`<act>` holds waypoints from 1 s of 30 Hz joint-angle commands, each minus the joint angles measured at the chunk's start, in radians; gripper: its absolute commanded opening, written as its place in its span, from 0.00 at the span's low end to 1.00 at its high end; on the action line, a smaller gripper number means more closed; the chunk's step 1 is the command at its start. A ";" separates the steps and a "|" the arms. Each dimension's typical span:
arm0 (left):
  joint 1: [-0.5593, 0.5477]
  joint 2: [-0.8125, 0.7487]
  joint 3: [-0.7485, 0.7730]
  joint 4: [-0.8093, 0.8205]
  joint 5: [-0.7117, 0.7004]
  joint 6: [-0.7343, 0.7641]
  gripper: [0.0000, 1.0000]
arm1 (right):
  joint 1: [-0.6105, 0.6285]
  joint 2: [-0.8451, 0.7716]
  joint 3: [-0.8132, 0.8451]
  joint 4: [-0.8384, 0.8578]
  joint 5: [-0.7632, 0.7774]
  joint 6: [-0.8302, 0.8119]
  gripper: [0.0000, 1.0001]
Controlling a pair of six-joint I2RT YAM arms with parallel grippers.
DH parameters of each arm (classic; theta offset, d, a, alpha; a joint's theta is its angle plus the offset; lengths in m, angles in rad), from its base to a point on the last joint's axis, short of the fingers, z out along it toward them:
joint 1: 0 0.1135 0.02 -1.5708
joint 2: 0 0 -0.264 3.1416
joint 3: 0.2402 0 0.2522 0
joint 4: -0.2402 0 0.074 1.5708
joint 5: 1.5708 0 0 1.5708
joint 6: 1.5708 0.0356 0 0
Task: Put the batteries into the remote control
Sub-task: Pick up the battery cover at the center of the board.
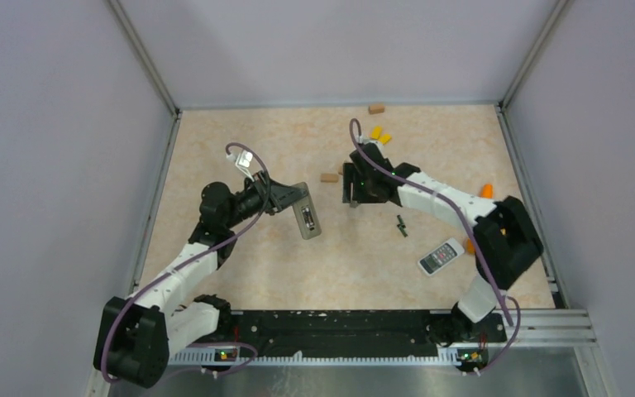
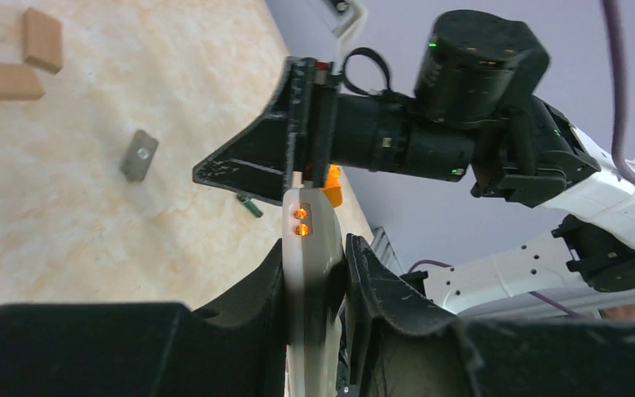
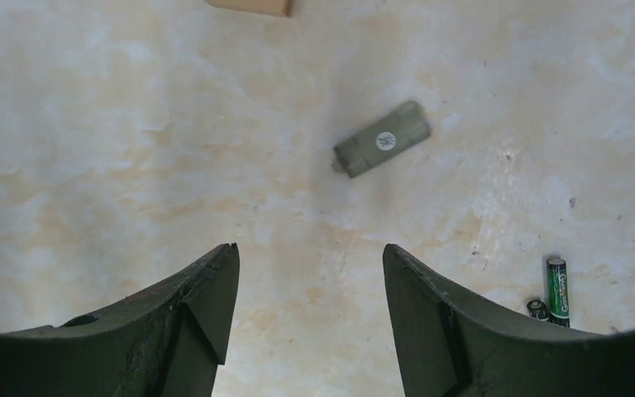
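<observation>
My left gripper (image 1: 292, 199) is shut on the grey remote control (image 1: 305, 212) and holds it above the table. In the left wrist view the remote control (image 2: 309, 240) stands edge-on between the fingers, with two orange lights near its tip. Two dark green batteries (image 1: 401, 225) lie on the table to the right of centre; they also show as batteries (image 3: 556, 289) at the right edge of the right wrist view. My right gripper (image 1: 353, 197) hovers above the table, open and empty (image 3: 310, 252). A small grey-green cover plate (image 3: 381, 138) lies flat ahead of it.
A second, white remote (image 1: 441, 256) lies face up near the right arm. Brown blocks (image 1: 376, 107) (image 1: 329, 177), yellow blocks (image 1: 379, 134) and an orange piece (image 1: 486, 191) are scattered at the back and right. Metal rails edge the table.
</observation>
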 commanded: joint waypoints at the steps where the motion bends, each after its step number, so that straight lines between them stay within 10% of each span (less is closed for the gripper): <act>1: 0.005 0.013 -0.012 -0.030 -0.068 0.040 0.12 | -0.006 0.161 0.109 -0.100 0.111 0.056 0.64; 8: 0.005 0.037 -0.006 -0.048 -0.081 0.053 0.12 | 0.012 0.293 0.159 -0.013 0.081 -0.221 0.40; 30: 0.041 0.018 0.011 -0.097 -0.086 0.058 0.13 | 0.012 0.431 0.226 0.013 0.001 -0.449 0.26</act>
